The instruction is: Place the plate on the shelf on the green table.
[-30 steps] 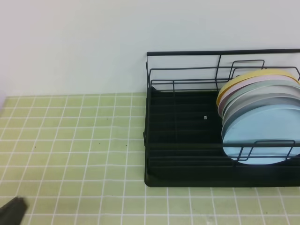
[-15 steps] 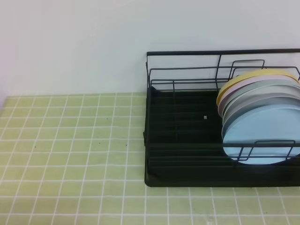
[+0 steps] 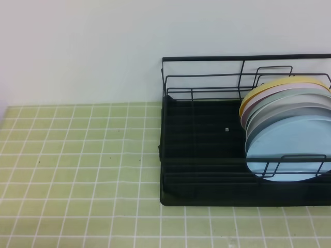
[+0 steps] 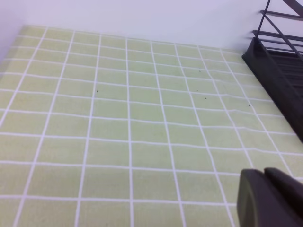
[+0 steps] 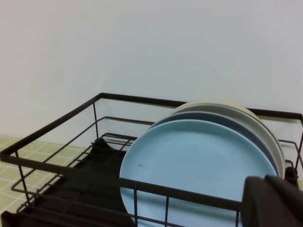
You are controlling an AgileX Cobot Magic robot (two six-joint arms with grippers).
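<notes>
The light-blue plate stands on edge at the front of a row of plates in the right end of the black wire shelf, which sits on the green table. The right wrist view shows the plate close up behind the shelf's front wire. My right gripper shows only as dark fingers at the lower right, pressed together, just in front of the shelf. My left gripper hangs over bare tiles, fingers together and empty, left of the shelf's end. Neither gripper shows in the exterior view.
Behind the blue plate stand a pale grey-white plate, a pinkish plate and a yellow plate. The left part of the shelf's tray holds no plates. A white wall backs the table.
A dark tip of the left arm at the bottom left corner of the exterior view a second ago has gone out of view. The plates and shelf have not moved.
</notes>
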